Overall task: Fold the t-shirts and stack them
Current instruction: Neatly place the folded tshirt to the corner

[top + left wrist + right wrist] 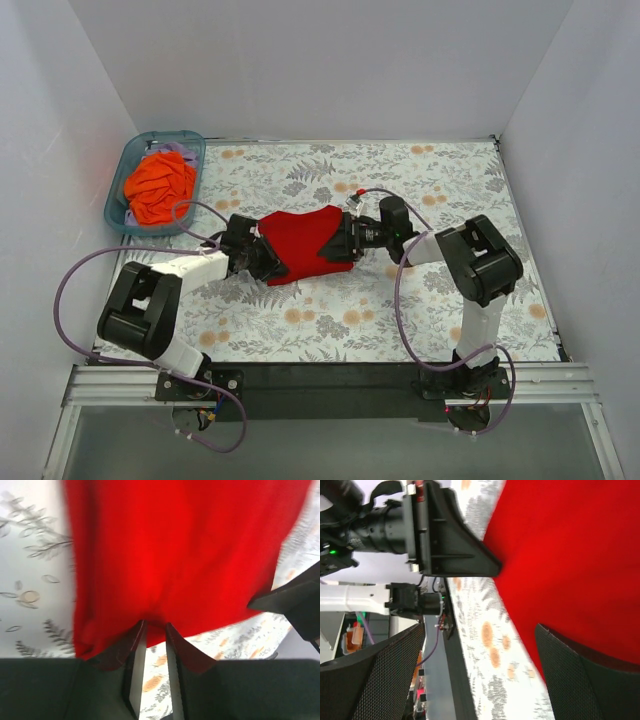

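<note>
A robotics lab cell: plain white panel walls [300, 60] enclose the floral-patterned table [420, 300], with two black-and-white robot arms [150, 310] bolted to an aluminium rail [330, 385] at its near edge.

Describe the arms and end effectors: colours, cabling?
Left arm and right arm: white links, bulky black joint housings, purple cables looping from the bases. Left end effector and right end effector: black, two-fingered; the right's fingers show a mesh texture.
</note>
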{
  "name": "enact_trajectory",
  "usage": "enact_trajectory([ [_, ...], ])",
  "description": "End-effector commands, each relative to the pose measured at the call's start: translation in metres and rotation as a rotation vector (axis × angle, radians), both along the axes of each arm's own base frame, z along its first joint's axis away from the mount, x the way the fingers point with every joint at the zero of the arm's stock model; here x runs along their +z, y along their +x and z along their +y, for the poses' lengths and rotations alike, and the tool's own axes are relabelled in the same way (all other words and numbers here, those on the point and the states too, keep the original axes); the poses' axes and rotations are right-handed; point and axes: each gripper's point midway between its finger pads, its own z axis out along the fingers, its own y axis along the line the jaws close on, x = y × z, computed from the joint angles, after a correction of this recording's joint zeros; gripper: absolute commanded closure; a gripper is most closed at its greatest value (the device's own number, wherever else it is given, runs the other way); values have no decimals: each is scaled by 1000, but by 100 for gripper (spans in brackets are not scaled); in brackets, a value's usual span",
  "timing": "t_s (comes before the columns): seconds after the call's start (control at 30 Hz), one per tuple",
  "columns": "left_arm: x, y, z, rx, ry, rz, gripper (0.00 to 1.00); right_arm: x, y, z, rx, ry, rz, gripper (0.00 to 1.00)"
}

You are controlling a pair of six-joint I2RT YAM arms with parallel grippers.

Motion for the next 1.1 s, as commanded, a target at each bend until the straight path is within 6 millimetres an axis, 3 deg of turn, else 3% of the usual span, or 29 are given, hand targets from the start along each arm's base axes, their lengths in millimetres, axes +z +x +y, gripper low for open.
enact_trajectory([
  [0.0,-9,2,10,64,21,25,80,-29,13,-12,-50,-16,18,2],
  [0.1,-24,-3,25,119,69,73,81,-57,15,-29,-107,-63,64,2],
  [0.23,-19,-2,37,155,89,62,81,-58,18,-39,-117,-60,66,2],
  [0.37,6,8,35,135,76,-9,75,-21,21,-31,-100,-10,11,2],
  [0.5,28,13,32,132,50,-63,72,17,14,-5,-55,40,-40,2],
  [0.6,29,11,34,150,53,-66,72,40,3,20,-27,67,-73,2],
  [0.73,12,7,40,186,80,-20,78,54,-3,50,-19,87,-88,2],
  [0.83,-10,-1,39,188,82,61,82,45,-6,65,-18,82,-53,2],
  [0.93,-31,-14,38,187,84,147,89,21,-13,78,2,65,15,2],
  [1.07,-45,-27,45,225,104,204,92,-43,-23,75,-6,-31,150,2],
])
